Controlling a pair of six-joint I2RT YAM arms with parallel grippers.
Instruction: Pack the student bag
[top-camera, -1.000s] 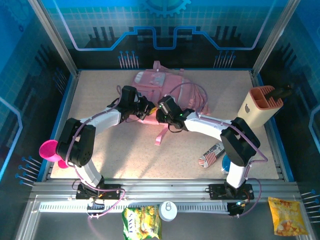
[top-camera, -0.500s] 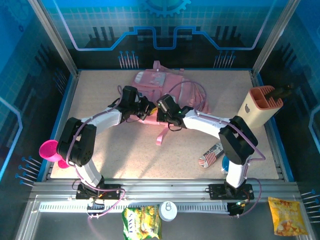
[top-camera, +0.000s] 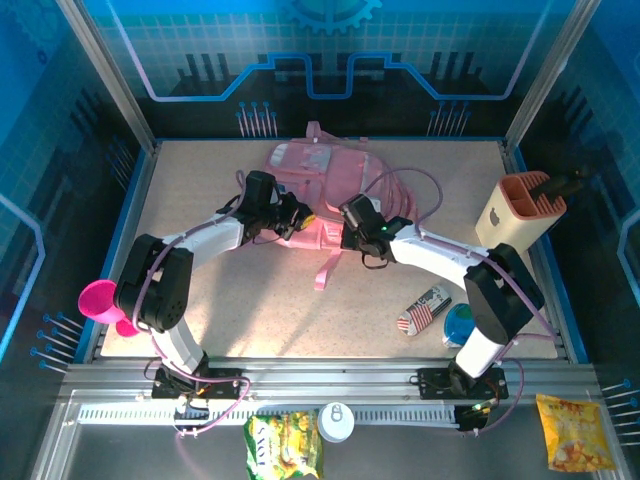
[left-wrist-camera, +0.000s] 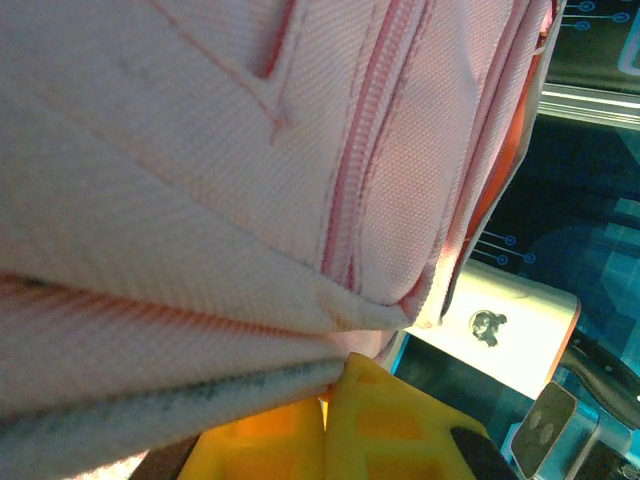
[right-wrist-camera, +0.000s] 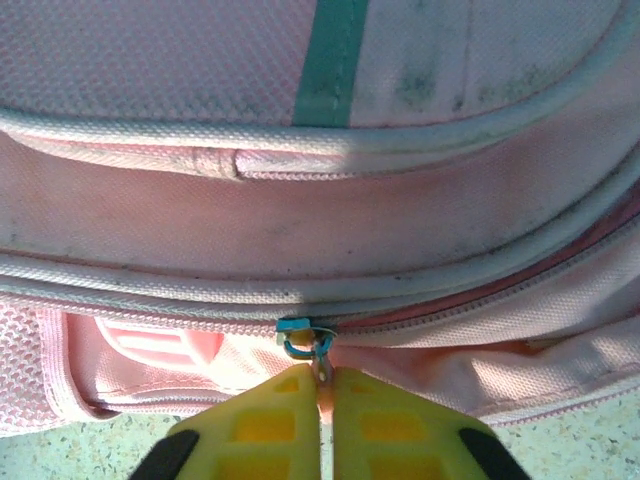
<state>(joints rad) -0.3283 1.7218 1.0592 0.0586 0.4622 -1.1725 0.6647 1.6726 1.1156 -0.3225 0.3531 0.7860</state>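
Left arm (top-camera: 200, 240): I read the elbow folded out to the left and the forearm reaching up-right toward table centre. Left gripper (top-camera: 296, 217) points right, with its yellow fingers (left-wrist-camera: 390, 430) pressed together and no gap. Right arm (top-camera: 440, 262): elbow bent out to the right, forearm running up-left toward centre. Right gripper (top-camera: 349, 212) faces the left one, near it but apart. On its wrist cam the jaws are nearly closed, pinching a zip pull (right-wrist-camera: 318, 347) at the tips.
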